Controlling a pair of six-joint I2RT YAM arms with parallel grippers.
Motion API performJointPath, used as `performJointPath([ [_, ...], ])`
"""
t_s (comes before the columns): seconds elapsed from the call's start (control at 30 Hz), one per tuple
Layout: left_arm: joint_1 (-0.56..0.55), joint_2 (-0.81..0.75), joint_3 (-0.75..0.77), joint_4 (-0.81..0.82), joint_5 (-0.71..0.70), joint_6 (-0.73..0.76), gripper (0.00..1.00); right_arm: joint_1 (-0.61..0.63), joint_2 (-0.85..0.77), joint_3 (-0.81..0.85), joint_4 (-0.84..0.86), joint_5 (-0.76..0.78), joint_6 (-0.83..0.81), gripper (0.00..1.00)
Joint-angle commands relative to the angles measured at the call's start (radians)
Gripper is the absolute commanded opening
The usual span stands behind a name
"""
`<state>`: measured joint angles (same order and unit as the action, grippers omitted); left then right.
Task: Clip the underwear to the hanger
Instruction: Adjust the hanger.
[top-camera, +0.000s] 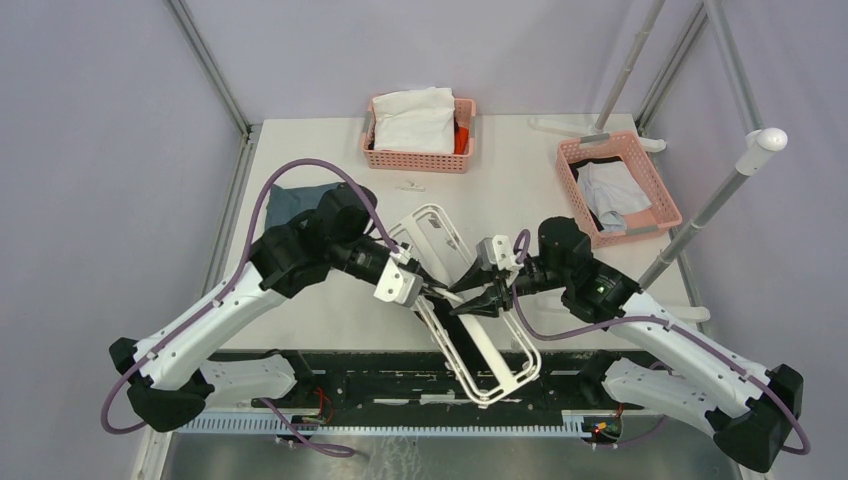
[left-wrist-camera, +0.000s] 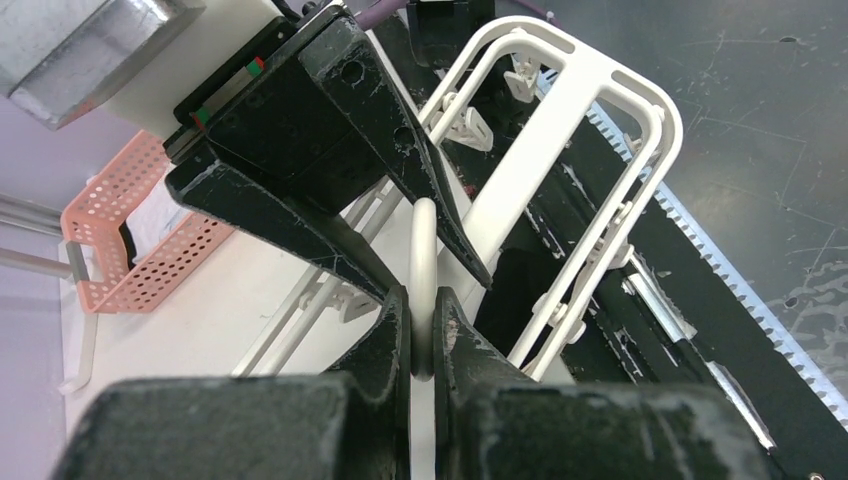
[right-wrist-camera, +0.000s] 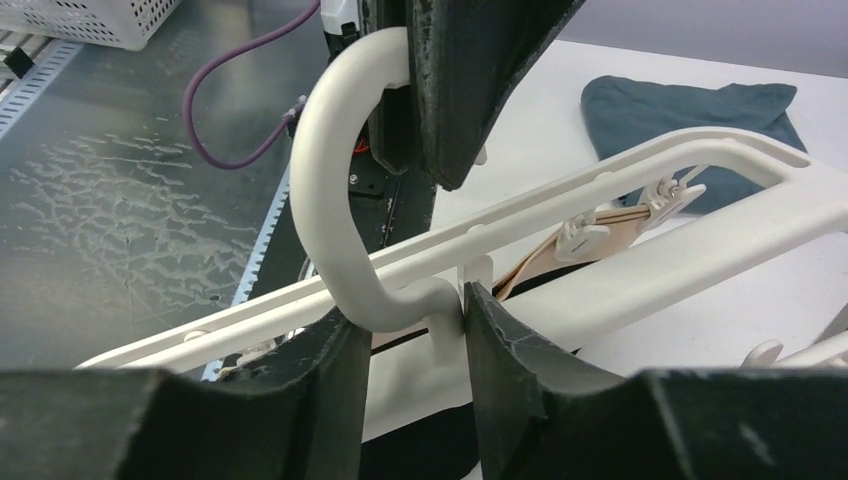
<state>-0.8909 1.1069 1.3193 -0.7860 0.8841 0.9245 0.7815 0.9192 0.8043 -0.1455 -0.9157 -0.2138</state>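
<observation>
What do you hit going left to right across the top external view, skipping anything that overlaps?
Folded blue-grey cloth → left gripper → right gripper → right-hand pink basket.

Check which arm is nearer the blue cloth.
Left. The left arm overlaps the cloth with its elbow; the right arm is across the hanger, on the table's other side.

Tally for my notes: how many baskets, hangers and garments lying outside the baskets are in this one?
2 pink baskets
1 hanger
2 garments outside the baskets: underwear, blue-grey cloth
Total: 5
</observation>
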Motion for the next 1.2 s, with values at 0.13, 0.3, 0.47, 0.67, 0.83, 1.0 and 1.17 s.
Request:
performJointPath([
  [0.13,0.002,-0.054,0.071,0.074,0.093,0.046,0.03,0.005,-0.008,-0.025,0.129,-0.009,0.073,0.30],
  [0.3,0.001,-0.085,0.031,0.177,0.059,-0.045,0.03,0.008,-0.005,-0.042,0.197,0.047,0.145,0.10],
  [0.47,0.002,-0.172,-0.115,0.467,-0.044,-0.245,0.06,0.011,-0.013,-0.062,0.283,0.135,0.228,0.01],
  [0.67,0.002,-0.232,-0.245,0.753,-0.191,-0.474,0.57,0.018,-0.047,-0.115,0.428,0.300,0.287,0.00],
  [0.83,0.001,-0.274,-0.341,0.967,-0.420,-0.722,0.91,0.021,-0.062,-0.161,0.526,0.557,0.278,0.01],
  [1.0,0.001,-0.258,-0.368,1.067,-0.799,-1.082,0.82,0.021,-0.028,-0.189,0.639,0.800,0.243,0.00],
  [1.17,0.001,-0.150,-0.267,0.915,-1.060,-1.327,0.77,0.022,0.050,-0.197,0.769,0.939,0.223,0.00],
])
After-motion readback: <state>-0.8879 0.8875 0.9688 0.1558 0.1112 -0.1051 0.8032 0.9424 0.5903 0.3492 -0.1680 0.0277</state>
